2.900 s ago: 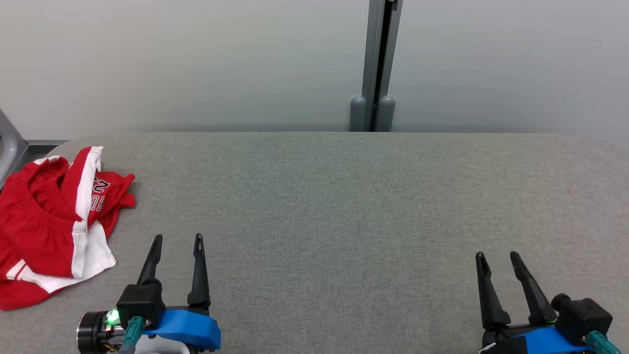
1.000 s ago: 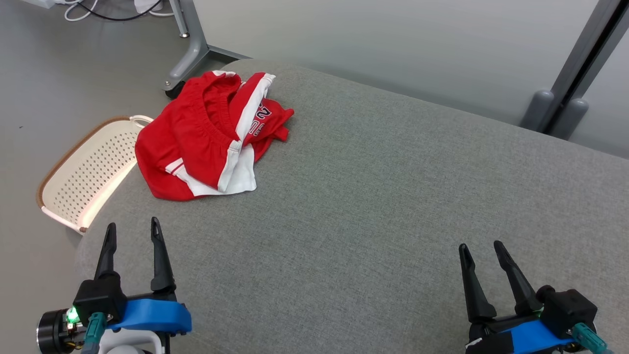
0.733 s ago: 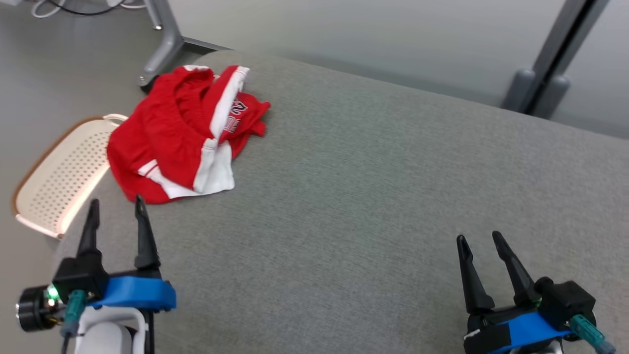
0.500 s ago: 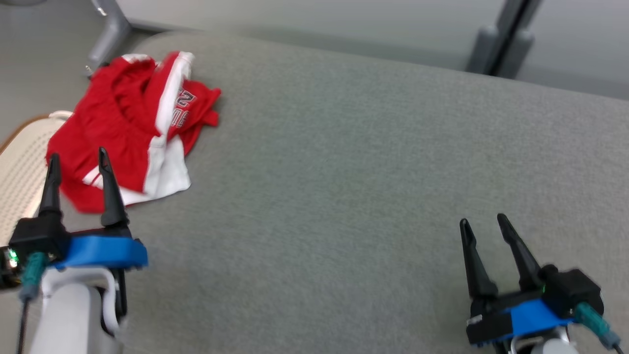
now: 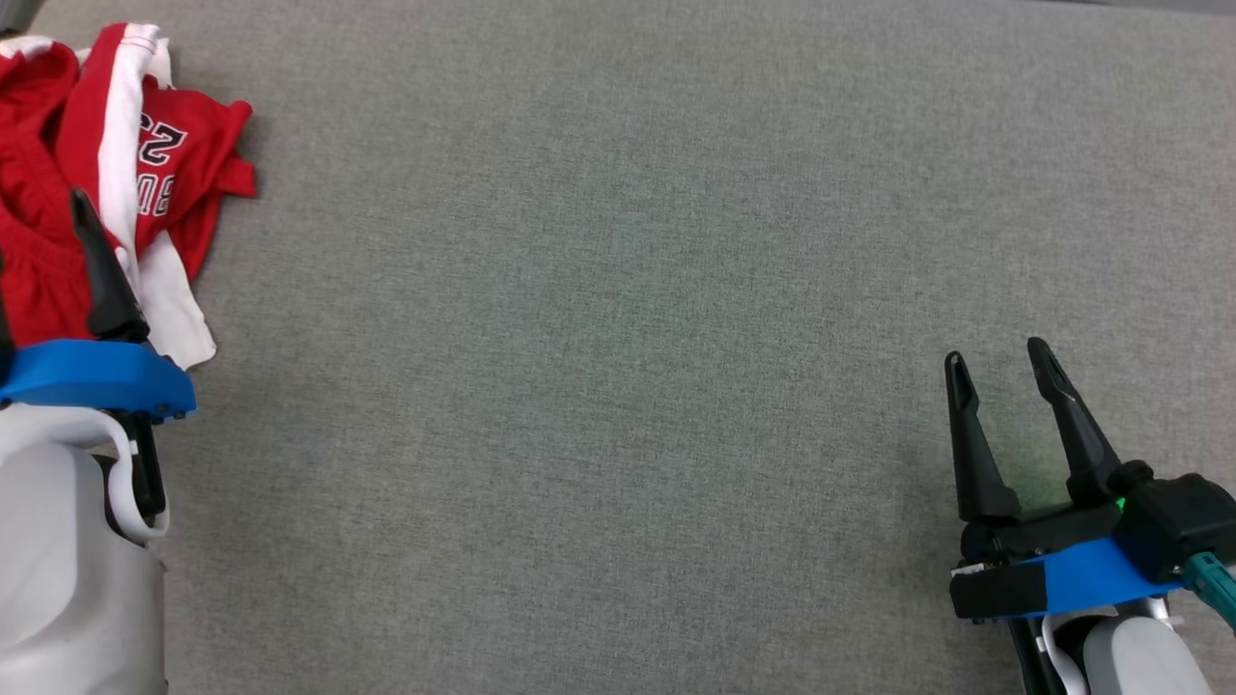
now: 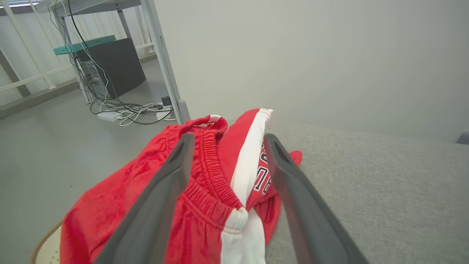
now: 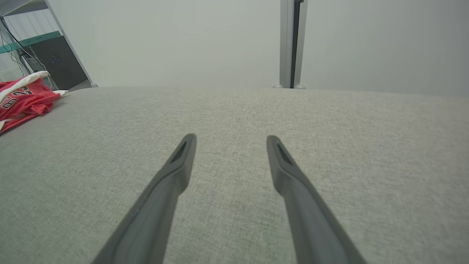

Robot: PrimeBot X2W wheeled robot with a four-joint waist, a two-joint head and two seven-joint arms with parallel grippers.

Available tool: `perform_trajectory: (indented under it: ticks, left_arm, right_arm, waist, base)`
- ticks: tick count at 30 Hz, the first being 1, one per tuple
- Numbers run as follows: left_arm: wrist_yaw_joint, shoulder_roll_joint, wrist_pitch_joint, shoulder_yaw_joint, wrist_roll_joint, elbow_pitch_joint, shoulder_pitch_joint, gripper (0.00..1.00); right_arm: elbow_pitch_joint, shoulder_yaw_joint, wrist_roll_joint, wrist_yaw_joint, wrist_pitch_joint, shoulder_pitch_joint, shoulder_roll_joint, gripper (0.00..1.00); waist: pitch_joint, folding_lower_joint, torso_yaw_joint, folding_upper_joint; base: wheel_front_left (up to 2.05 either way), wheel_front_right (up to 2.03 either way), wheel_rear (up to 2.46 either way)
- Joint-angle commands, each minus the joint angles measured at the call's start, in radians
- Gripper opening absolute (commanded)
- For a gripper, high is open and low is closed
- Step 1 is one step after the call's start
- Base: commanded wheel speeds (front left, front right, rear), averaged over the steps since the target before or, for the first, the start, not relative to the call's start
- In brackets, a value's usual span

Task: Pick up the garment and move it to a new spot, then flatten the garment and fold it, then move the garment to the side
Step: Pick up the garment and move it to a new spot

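1. One grey padded surface [image 5: 618, 290] takes up most of the head view.
2. Red-and-white garment [image 5: 39, 193] lies crumpled at that surface's far left edge, with its white stripe and printed numbers facing up.
3. Left gripper [image 6: 229, 139] is at the surface's left edge, over the garment's elastic waistband and stripe, fingers spread wide apart. Whether they touch the cloth cannot be told.
4. Right gripper [image 5: 997, 352] is above the surface's near right part, fingers apart, with bare surface between them.

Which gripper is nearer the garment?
Left. The left gripper is open right at the garment, its waistband between the fingers; the right gripper is open far across the grey surface.
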Motion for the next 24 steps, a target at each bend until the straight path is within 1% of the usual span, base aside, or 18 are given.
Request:
perform_trajectory:
  ticks: [1, 6, 8, 10, 14, 19, 20, 22, 23, 24]
  left_arm:
    - [-0.003, 0.004, 0.002, 0.005, -0.007, 0.029, -0.023, 1.00]
    - [-0.016, 0.019, 0.005, 0.000, -0.014, 0.164, -0.060, 1.00]
    - [-0.008, 0.027, 0.003, 0.001, -0.013, 0.213, -0.074, 1.00]
    - [-0.009, 0.031, 0.011, -0.005, -0.012, 0.269, -0.086, 1.00]
    - [-0.024, 0.028, 0.023, -0.022, -0.012, 0.362, -0.122, 1.00]
    - [-0.027, 0.029, 0.014, -0.025, -0.020, 0.450, -0.157, 1.00]
    - [-0.026, 0.031, 0.012, -0.025, -0.022, 0.462, -0.163, 0.94]
    - [-0.022, 0.036, 0.005, -0.028, -0.017, 0.476, -0.172, 0.12]
    - [-0.023, 0.036, 0.002, -0.030, -0.014, 0.482, -0.174, 0.00]
    - [-0.029, 0.035, 0.001, -0.032, -0.014, 0.488, -0.175, 0.00]
  right_arm:
    - [-0.011, -0.001, 0.000, 0.000, 0.000, -0.016, -0.007, 1.00]
    - [-0.035, -0.001, -0.007, 0.000, 0.009, -0.028, -0.009, 1.00]
    - [-0.041, 0.001, -0.008, 0.000, 0.011, -0.031, -0.008, 1.00]
    - [-0.045, 0.004, -0.008, 0.000, 0.010, -0.037, -0.008, 1.00]
    - [-0.050, 0.008, -0.006, 0.000, 0.010, -0.042, -0.009, 1.00]
    - [-0.050, 0.016, -0.002, 0.000, 0.009, -0.045, -0.011, 1.00]
    - [-0.051, 0.017, -0.001, 0.000, 0.008, -0.044, -0.011, 1.00]
    - [-0.050, 0.018, 0.000, 0.000, 0.006, -0.044, -0.011, 1.00]
    - [-0.048, 0.018, 0.000, 0.000, 0.006, -0.043, -0.010, 1.00]
    - [-0.044, 0.018, 0.000, 0.000, 0.005, -0.040, -0.009, 1.00]
  waist:
    - [0.009, -0.0002, -0.001, -0.0004]
    - [0.031, -0.0002, -0.009, -0.0004]
    - [0.037, -0.0002, -0.012, -0.0004]
    - [0.042, -0.0002, -0.016, -0.0004]
    - [0.050, -0.0002, -0.020, -0.0004]
    - [0.050, -0.0002, -0.028, -0.0004]
    - [0.049, -0.0002, -0.030, -0.0004]
    - [0.043, -0.0002, -0.032, -0.0004]
    - [0.038, -0.0002, -0.032, -0.0004]
    - [0.033, -0.0002, -0.032, -0.0004]
  base:
    - [0.00, 0.00, 0.00]
    - [0.00, 0.00, 0.00]
    - [0.00, 0.00, 0.00]
    - [0.00, 0.00, 0.00]
    - [0.00, 0.00, 0.00]
    - [0.00, 0.00, 0.00]
    - [0.00, 0.00, 0.00]
    - [0.00, 0.00, 0.00]
    - [0.00, 0.00, 0.00]
    - [0.00, 0.00, 0.00]
